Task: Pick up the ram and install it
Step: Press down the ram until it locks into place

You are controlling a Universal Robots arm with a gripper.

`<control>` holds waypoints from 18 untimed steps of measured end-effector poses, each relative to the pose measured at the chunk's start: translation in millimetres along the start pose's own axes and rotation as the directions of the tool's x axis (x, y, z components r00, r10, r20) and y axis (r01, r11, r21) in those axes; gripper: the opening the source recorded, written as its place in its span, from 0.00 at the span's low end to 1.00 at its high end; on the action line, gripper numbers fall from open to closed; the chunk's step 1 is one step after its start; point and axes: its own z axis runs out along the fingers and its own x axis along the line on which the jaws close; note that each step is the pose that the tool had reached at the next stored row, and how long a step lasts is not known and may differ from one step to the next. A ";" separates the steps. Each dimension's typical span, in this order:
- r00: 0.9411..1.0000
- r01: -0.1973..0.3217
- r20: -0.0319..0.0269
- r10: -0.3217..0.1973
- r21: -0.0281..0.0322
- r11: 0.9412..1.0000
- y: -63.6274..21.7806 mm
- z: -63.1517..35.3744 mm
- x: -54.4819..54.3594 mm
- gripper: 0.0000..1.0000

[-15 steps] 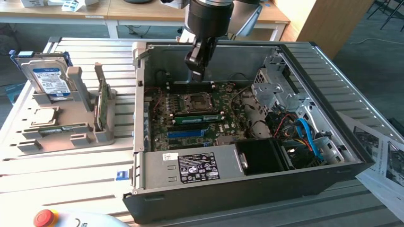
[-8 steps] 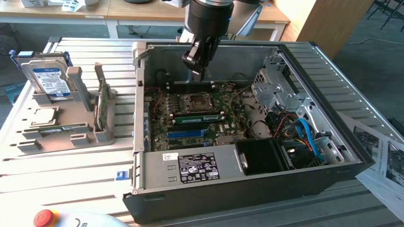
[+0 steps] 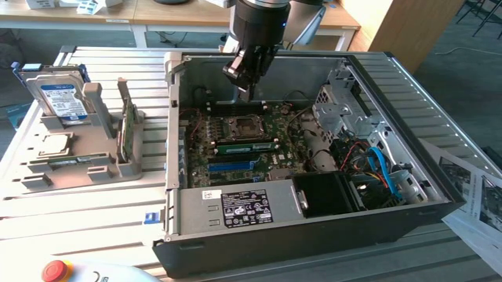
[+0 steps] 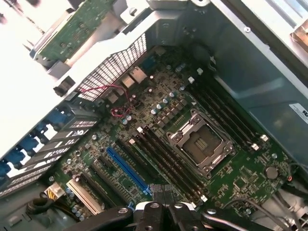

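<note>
One ram [image 3: 248, 147] sits flat in a slot on the board [image 3: 235, 154], below the CPU socket [image 3: 239, 127]; your hand [image 3: 244, 88] hangs above the socket, closed, holding nothing

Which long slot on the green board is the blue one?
The blue slot lies a few rows from the silver processor socket; the long slots on either side of it are black.
</note>
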 end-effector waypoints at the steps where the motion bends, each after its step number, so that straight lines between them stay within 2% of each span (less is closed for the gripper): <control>1: 1.000 -0.015 0.000 0.015 0.000 1.000 0.0 0.0 0.0 0.11; 5: 0.997 -0.074 0.003 0.074 -0.002 0.997 0.0 0.0 0.0 0.11; 9: 0.991 -0.134 0.005 0.134 -0.003 0.991 0.0 0.0 0.0 0.11; 13: 0.981 -0.192 0.007 0.192 -0.005 0.981 0.0 0.0 0.0 0.11; 18: 0.965 -0.260 0.009 0.260 -0.007 0.965 0.0 0.0 0.0 0.11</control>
